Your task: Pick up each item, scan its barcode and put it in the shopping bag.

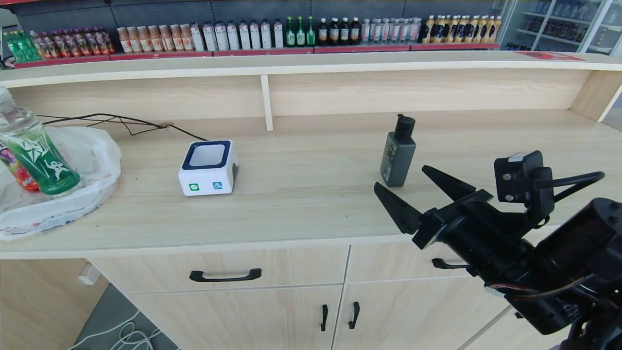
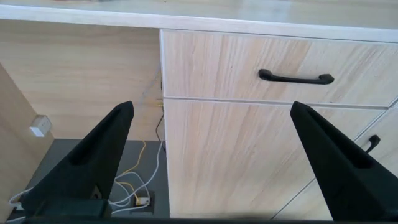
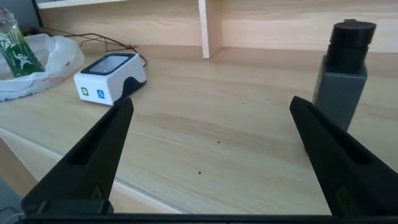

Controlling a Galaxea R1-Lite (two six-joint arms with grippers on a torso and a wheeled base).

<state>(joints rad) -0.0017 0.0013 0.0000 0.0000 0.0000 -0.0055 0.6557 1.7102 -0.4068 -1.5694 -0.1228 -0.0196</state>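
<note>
Looking for the next item to scan: where does it stand?

Your grey bottle (image 1: 398, 158) stands upright on the desk (image 1: 311, 204). It is well to the right of the scanner (image 1: 208, 167) and far from the shopping bag (image 1: 99, 150) at the left end, where a green bottle (image 1: 36, 150) rests. Your right tool (image 3: 211, 102) hovers near the grey bottle at the desk's front edge. Its fingers are spread wide and hold nothing, and the bottle is just off to one side of the gap.

And the other arm?

Your left tool (image 2: 211, 106) points toward the cupboard fronts under the desk, also spread and empty.

How will the bottle handle?

I judge it to be stiff plastic with flat sides, probably filled and so fairly heavy. It is tall on a narrow base, so a nudge from one finger could tip it. The black cap (image 1: 405, 125) is narrower and may open, so don't take it there. Close on the grey body around mid-height, squarely across two flat faces. The walls look smooth, so grip firmly. I cannot tell where the barcode is, so leave as much of the body bare as you can.
</note>
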